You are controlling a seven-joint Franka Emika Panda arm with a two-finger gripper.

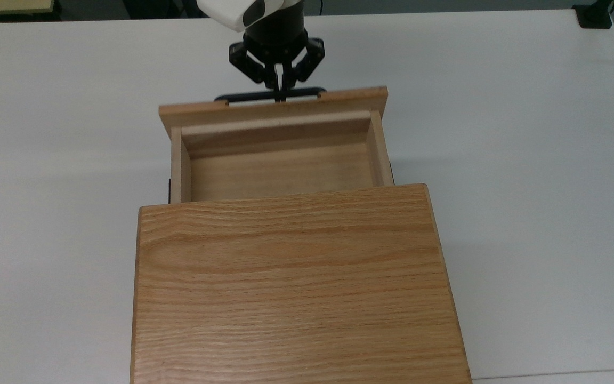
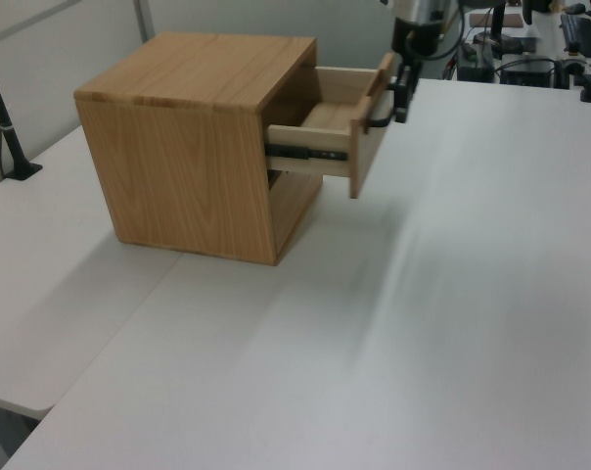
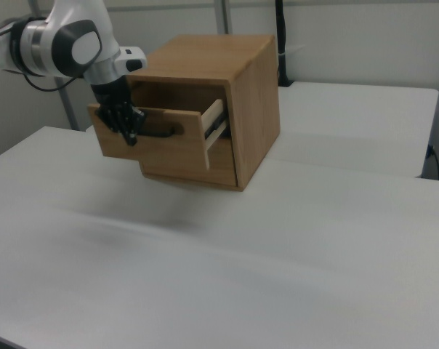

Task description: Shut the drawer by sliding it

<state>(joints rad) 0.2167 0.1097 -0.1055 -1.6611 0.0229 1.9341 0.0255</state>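
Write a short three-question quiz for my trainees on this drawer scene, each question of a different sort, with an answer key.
1. True or false: the drawer is fully shut inside the cabinet.
2. Multiple choice: in the top view, the gripper is at A) the cabinet's top, B) the black handle on the drawer's front, C) the bare table.
3. Fill the blank: the inside of the drawer holds ____.

Key
1. False: it is still partly pulled out, and its side rail shows in the left view.
2. B.
3. Nothing: only the bare wooden floor shows.
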